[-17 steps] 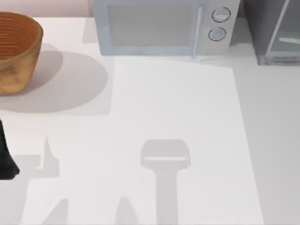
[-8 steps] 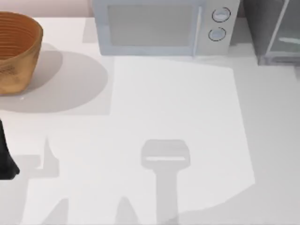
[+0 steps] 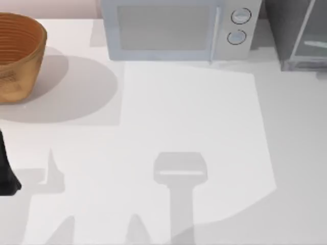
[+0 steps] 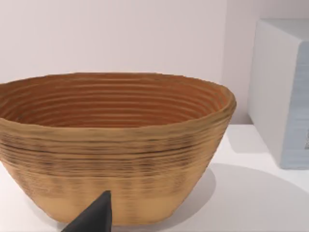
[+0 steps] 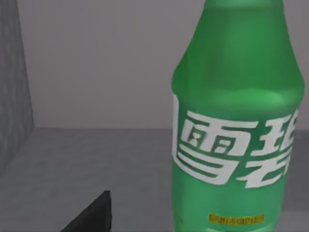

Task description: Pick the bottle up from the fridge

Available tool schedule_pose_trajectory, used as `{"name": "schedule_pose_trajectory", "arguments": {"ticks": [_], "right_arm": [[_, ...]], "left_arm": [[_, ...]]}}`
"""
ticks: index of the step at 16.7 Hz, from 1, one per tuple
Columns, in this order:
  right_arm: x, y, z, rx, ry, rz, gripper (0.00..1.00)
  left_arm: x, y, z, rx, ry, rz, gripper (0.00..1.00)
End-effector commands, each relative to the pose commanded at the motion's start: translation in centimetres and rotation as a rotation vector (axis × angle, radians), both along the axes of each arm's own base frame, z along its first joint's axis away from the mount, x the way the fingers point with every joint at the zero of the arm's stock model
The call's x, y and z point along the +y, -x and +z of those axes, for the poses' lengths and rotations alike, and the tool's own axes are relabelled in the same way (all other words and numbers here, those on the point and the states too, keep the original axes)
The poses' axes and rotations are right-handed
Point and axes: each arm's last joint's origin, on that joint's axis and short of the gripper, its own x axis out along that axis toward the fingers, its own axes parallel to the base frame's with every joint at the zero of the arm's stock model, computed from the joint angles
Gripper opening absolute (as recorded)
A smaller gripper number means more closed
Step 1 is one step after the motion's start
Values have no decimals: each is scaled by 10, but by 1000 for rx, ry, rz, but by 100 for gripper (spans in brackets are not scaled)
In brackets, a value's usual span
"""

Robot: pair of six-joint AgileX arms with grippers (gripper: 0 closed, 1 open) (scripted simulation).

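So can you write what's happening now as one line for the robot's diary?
right arm: close to green bottle standing inside fridge | left arm: parked at table's left edge, facing wicker basket | bottle: not lifted

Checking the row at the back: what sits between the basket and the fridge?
The white microwave, in the top view, between the basket and the fridge.

a white table (image 3: 194, 117) is carrying a woven brown basket (image 3: 18, 56) at its far left corner, a white microwave (image 3: 176, 28) along the back edge near the middle, and the dark grey fridge (image 3: 299, 33) at the back right. inside, a grey shelf floor (image 5: 96, 164) is bearing the green bottle (image 5: 236, 125), which is standing upright.
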Motion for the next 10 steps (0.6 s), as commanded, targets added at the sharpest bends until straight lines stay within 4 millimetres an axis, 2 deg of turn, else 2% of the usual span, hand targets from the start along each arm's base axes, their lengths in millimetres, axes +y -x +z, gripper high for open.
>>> {"name": "schedule_pose_trajectory", "arguments": {"ticks": [2,7,10], "right_arm": [[0,-8,-3,8,-2,2,100],[0,-51,-1,-4,1,2,100],[1,-61,-1,3,-1,2,100]], "left_arm": [[0,0,0,0,0,0,100],[0,0,0,0,0,0,100],[0,0,0,0,0,0,100]]}}
